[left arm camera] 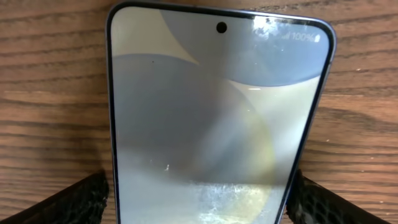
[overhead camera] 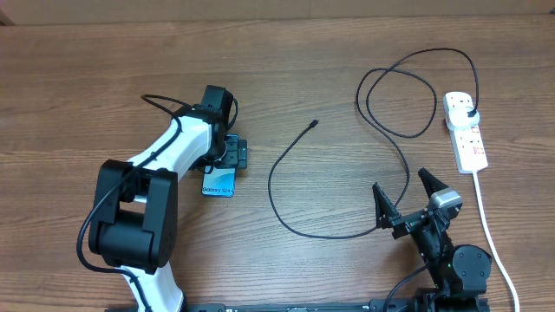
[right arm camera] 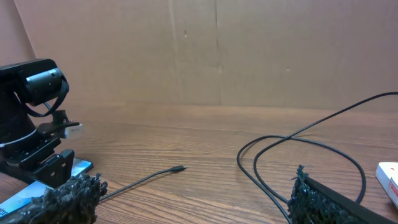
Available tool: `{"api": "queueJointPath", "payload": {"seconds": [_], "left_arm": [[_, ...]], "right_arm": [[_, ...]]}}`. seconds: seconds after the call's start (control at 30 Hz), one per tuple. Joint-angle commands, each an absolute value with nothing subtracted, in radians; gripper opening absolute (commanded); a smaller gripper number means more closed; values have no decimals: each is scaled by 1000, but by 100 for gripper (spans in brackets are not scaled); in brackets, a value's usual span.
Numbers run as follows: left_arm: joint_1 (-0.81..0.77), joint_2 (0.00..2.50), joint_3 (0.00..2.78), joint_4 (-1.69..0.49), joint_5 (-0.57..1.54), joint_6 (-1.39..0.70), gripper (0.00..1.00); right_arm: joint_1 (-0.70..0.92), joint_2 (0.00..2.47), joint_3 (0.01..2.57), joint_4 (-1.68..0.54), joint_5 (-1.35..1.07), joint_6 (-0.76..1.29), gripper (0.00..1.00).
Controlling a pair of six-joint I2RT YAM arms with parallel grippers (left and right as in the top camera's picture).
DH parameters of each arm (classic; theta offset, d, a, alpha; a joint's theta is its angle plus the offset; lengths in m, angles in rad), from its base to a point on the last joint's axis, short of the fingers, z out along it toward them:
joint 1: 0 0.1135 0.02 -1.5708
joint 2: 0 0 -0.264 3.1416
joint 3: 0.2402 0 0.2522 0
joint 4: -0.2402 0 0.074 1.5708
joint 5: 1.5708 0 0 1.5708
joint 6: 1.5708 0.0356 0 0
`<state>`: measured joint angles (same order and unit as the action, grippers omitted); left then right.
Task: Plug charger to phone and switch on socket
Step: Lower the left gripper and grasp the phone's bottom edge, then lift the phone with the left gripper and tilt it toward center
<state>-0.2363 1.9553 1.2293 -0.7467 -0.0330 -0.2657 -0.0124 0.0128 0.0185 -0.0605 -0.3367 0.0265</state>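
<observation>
The wooden bench (overhead camera: 286, 52) fills the overhead view, with a brown cardboard wall (right arm camera: 249, 50) standing behind it in the right wrist view. The left arm (overhead camera: 165, 165), white and black, reaches out over the left half of the bench. The right arm (overhead camera: 451, 251) sits low at the near right edge.

The charger (overhead camera: 270, 182) trails across the middle and right of the bench in wide loops. Its white plug (overhead camera: 468, 111) sits in the far end of the socket (overhead camera: 466, 130), which lies at the right side with its thick white cord (overhead camera: 487, 217) running back toward the robot.

The phone (overhead camera: 218, 184) lies flat, screen up, on the left of the bench. Its lettered end pokes out toward the robot from under the left hand (overhead camera: 236, 154).

That hand stands open. Its pads (left arm camera: 81, 199) flank the phone's two long edges, close beside them.

The right hand (overhead camera: 401, 180) is spread wide and empty, with a stretch of the charger passing just beside it.

The charger's connector tip (overhead camera: 314, 124) rests bare on the wood, well apart from the phone.
</observation>
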Motion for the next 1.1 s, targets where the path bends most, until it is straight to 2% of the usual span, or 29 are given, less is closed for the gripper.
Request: {"api": "queueJointPath", "payload": {"seconds": [0.0, 0.13, 0.37, 0.87, 1.07], "left_arm": [[-243, 2077, 1184, -736, 16, -231, 88], [-243, 2085, 1187, -752, 15, -231, 80], [-242, 2085, 1257, -820, 15, -231, 77], [-242, 2085, 1712, -1185, -10, -221, 75], [-242, 2085, 1863, -1264, 58, -251, 75]], "right_arm": [[-7, 3, 8, -55, -341, 30, 100], [-7, 3, 8, -55, -341, 30, 100], [-7, 3, 8, -55, -341, 30, 100], [-7, 3, 8, -55, -341, 30, 100], [-7, 3, 8, -55, -341, 30, 100]]}}
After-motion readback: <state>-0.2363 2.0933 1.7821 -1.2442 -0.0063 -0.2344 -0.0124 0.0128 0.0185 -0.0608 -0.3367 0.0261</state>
